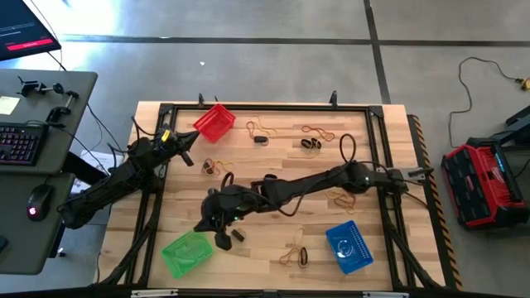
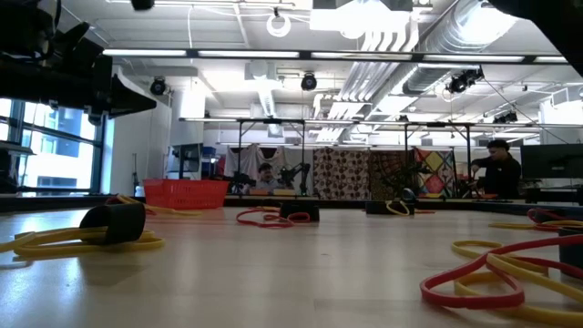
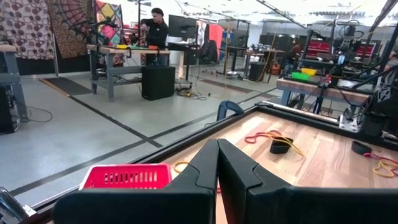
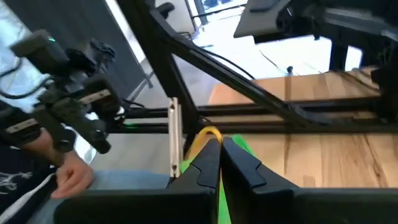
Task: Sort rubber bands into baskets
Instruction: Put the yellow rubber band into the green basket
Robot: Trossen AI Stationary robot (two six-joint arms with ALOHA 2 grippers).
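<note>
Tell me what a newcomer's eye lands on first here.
Three bright baskets on the wooden table: the red basket at the back, the green basket and the blue basket at the front. Rubber bands lie scattered between them, and the right hand reaches across beside the green one.

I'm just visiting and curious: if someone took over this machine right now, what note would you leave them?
Left claw: shut, empty, near the red perforated plastic basket.
Right claw: shut on a thin tan-yellow rubber band at the edge of the green perforated plastic basket.
Blue perforated plastic basket: right arm's side.
Done: baskets' contents unclear.
Left to do: drop this band; many loose bands lie on the wooden table.
</note>
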